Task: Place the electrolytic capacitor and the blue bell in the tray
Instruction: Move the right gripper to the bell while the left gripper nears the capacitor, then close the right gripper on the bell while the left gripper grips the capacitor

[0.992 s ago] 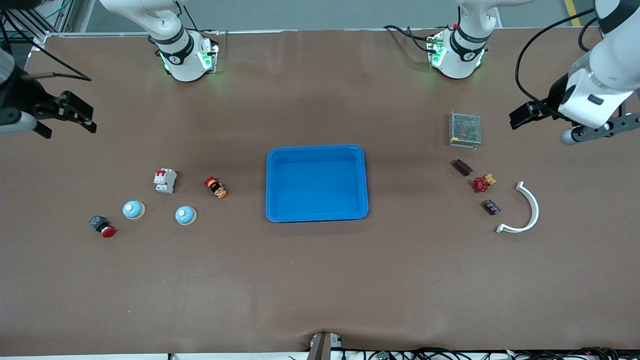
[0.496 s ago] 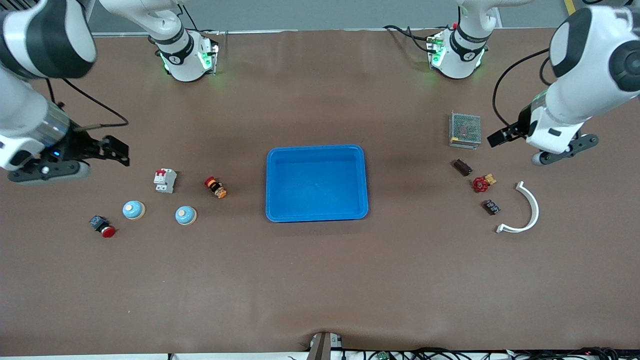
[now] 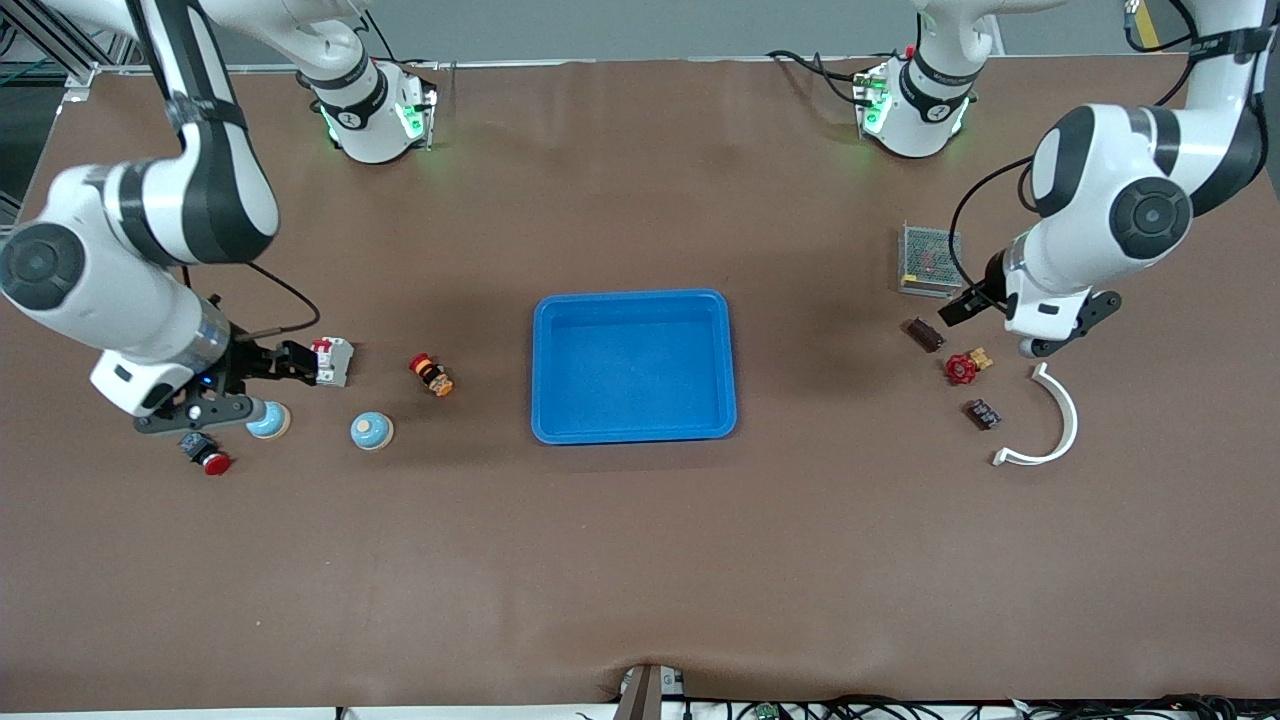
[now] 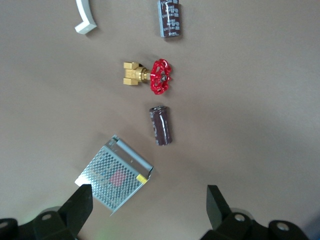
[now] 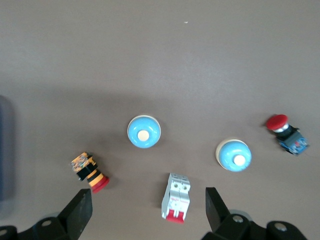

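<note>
The blue tray (image 3: pixel 635 300) lies mid-table, with nothing in it. Two blue bells (image 3: pixel 371 430) (image 3: pixel 270 422) stand toward the right arm's end; they also show in the right wrist view (image 5: pixel 144 132) (image 5: pixel 233 154). Two dark capacitors (image 3: pixel 925 334) (image 3: pixel 982 414) lie toward the left arm's end and show in the left wrist view (image 4: pixel 161 125) (image 4: pixel 169 17). My right gripper (image 3: pixel 292 362) (image 5: pixel 145 210) is open and empty over the circuit breaker (image 3: pixel 333 360). My left gripper (image 3: pixel 962 310) (image 4: pixel 148 207) is open and empty, between the mesh box and the closest capacitor.
A metal mesh box (image 3: pixel 930 258), a red valve (image 3: pixel 961 369) and a white curved piece (image 3: pixel 1050 420) lie around the capacitors. An emergency-stop button (image 3: pixel 431 374) and a red push button (image 3: pixel 205 452) lie near the bells.
Both arms have swung in from the table's ends and come down. The right gripper now hangs over the breaker, the left gripper by the mesh box. Nothing on the table moved.
</note>
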You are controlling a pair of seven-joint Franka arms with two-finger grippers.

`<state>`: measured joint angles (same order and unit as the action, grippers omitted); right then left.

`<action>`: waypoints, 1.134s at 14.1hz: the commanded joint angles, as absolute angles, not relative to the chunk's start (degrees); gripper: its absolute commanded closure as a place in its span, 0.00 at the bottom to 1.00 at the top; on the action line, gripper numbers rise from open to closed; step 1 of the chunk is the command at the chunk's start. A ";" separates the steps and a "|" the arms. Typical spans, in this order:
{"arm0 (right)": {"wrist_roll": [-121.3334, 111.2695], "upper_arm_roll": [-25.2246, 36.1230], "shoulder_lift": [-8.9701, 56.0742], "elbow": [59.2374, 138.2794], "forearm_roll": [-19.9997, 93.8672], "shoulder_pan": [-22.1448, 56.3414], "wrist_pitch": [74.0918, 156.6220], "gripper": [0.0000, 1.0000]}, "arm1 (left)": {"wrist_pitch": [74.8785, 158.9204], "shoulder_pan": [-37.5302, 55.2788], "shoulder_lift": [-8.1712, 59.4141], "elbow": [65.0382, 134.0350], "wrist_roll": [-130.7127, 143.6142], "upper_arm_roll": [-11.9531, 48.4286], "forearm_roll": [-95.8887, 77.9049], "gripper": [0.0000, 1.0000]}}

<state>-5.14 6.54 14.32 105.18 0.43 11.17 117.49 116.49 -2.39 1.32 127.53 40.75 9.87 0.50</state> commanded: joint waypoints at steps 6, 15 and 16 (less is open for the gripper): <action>-9.84 6.42 19.77 112.83 0.97 11.51 133.04 0.00 | 133.14 -5.98 7.11 135.78 42.36 10.11 0.26 0.07; -10.81 5.80 23.63 118.83 0.97 12.83 143.69 0.00 | 141.41 -7.73 15.64 135.70 45.26 10.28 0.26 0.23; -10.81 5.54 24.60 118.65 1.05 12.92 144.31 0.00 | 141.68 -7.73 16.25 135.70 45.35 10.28 0.26 0.25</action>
